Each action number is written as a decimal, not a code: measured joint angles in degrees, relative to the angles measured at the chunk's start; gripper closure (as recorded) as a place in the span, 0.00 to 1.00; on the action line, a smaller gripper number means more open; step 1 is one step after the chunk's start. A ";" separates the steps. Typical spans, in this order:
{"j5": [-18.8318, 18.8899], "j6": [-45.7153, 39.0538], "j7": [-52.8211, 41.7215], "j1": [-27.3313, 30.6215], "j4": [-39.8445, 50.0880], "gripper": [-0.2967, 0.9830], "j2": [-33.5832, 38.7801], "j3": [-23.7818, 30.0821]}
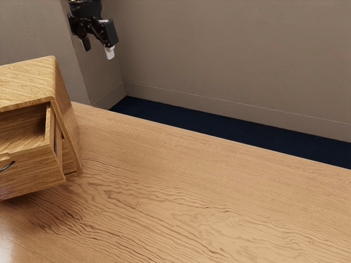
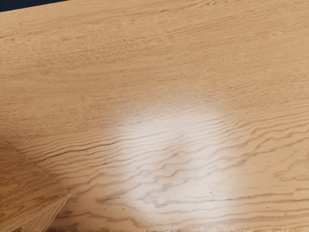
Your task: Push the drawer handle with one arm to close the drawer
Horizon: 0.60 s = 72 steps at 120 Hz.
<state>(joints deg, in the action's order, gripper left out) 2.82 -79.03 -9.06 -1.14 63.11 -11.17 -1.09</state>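
Observation:
The black gripper point(image 1: 98, 50) hangs high at the upper left of the exterior view, above and behind the cabinet, its two fingers spread with nothing between them. A wooden cabinet point(image 1: 27, 82) stands at the exterior view's left edge, partly cut off. Its drawer point(image 1: 33, 172) is pulled out, and the inside shows. A dark curved handle point(image 1: 6, 166) sits on the drawer front at the picture's edge. In the wrist view a corner of the wooden cabinet point(image 2: 29, 188) appears, apart from the hand.
The wooden table point(image 1: 192, 192) stretches across the exterior view's right. Its far edge borders a dark blue floor point(image 1: 219, 134), with a brown wall point(image 1: 230, 49) behind. A bright glare lies on the table point(image 2: 178, 159) in the wrist view.

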 joint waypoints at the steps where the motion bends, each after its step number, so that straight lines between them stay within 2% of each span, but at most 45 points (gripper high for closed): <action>1: 0.02 0.00 -0.02 0.01 0.08 0.23 0.02 -0.01; 18: 0.17 -0.05 -0.29 0.09 0.84 0.23 0.19 -0.05; 24: 0.13 -0.20 -0.32 0.08 4.36 0.23 2.84 -0.03; 46: -0.36 -2.99 2.05 0.25 32.42 0.23 27.31 3.35; 58: -3.18 -3.79 6.68 -0.12 47.50 0.24 40.27 4.21; 64: -4.61 -4.08 9.54 -0.15 53.29 0.31 45.84 4.34; 72: -5.87 -4.33 13.78 -0.17 59.58 0.45 52.15 4.98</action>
<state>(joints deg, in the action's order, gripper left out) -3.05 -83.36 4.72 -1.31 122.69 40.98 3.89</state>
